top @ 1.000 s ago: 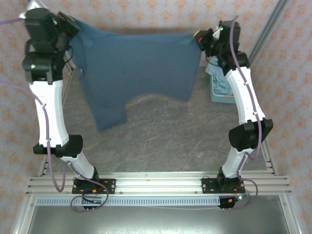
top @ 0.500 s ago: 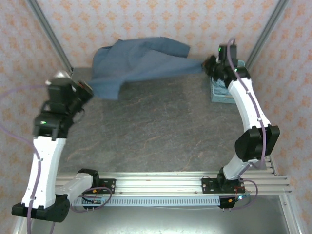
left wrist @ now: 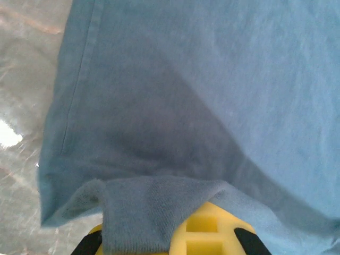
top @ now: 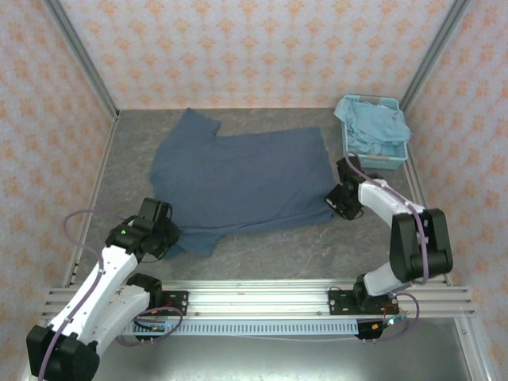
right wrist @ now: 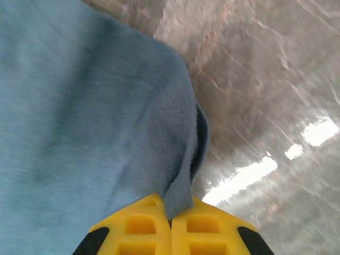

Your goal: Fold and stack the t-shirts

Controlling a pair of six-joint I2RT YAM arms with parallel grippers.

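Bending low, left pincer (top: 164, 235) and right pincer (top: 340, 203) clamped on dark t-shirt (top: 238, 178) corners, shirt seemingly flat.

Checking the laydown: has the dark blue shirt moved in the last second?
Yes. The dark blue t-shirt came down from hanging in the air to lying spread on the table, left of the basket.

Slate-blue t-shirt (top: 238, 178), sky-blue basket (top: 378, 161), grey marbled table (top: 270, 238), peach walls (top: 254, 48) with orange motifs.
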